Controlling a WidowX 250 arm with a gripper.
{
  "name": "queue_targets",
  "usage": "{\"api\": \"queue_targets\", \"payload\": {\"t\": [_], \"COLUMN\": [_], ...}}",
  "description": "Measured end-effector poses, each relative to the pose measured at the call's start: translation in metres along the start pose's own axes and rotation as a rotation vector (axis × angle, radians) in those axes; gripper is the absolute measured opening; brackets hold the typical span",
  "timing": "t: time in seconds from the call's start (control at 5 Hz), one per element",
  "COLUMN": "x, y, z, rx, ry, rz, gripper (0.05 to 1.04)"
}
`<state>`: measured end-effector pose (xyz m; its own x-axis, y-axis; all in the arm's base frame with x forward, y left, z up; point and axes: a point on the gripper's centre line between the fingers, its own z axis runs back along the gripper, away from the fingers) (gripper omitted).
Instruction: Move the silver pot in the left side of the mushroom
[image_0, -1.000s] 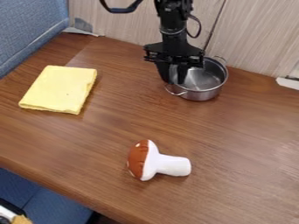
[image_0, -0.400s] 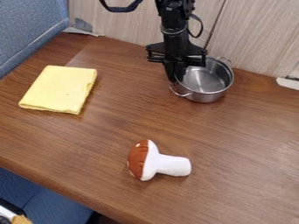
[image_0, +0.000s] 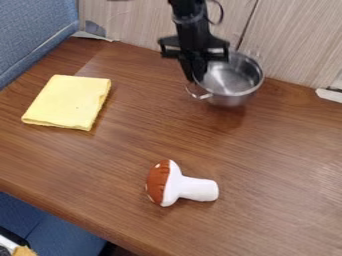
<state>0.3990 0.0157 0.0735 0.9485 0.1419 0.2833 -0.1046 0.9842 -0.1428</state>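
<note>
Running slantwise from the left side down to the bottom of the view, the front edge of the brown table (image_0: 133, 150) lies on the near side of the toy mushroom (image_0: 179, 188). Pale wood panel (image_0: 294, 40) along the back, close behind the pot (image_0: 230, 99); blue partition (image_0: 33, 30) at upper left, yellow cloth (image_0: 70, 102) near it. Broad stretch of tabletop between pot and mushroom; more wood left of the mushroom's cap, below the cloth. Mushroom on its side, stem pointing right.

Gripper (image_0: 195, 74) at the pot's left rim, pointing down. Jaws closed on the pot's wall, just above the looped handle (image_0: 202, 95). Silver pot up off the wood, mouth upward, a dark patch of shadow under it; upper right of the mushroom, well apart from it.

Against the earlier frames: pot had its base on the table, now raised, and the gripper has risen with it. Mushroom and cloth unmoved.
</note>
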Motion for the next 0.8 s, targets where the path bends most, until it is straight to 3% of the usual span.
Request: {"api": "queue_targets", "payload": {"t": [0.4,0.8], "x": [-0.043,-0.104], "y": [0.024,0.068], "z": [0.048,0.052], "rx": [-0.02,-0.035], "ry": [-0.023,0.0], "rz": [-0.083,-0.109], "gripper": [0.072,0.072]}}
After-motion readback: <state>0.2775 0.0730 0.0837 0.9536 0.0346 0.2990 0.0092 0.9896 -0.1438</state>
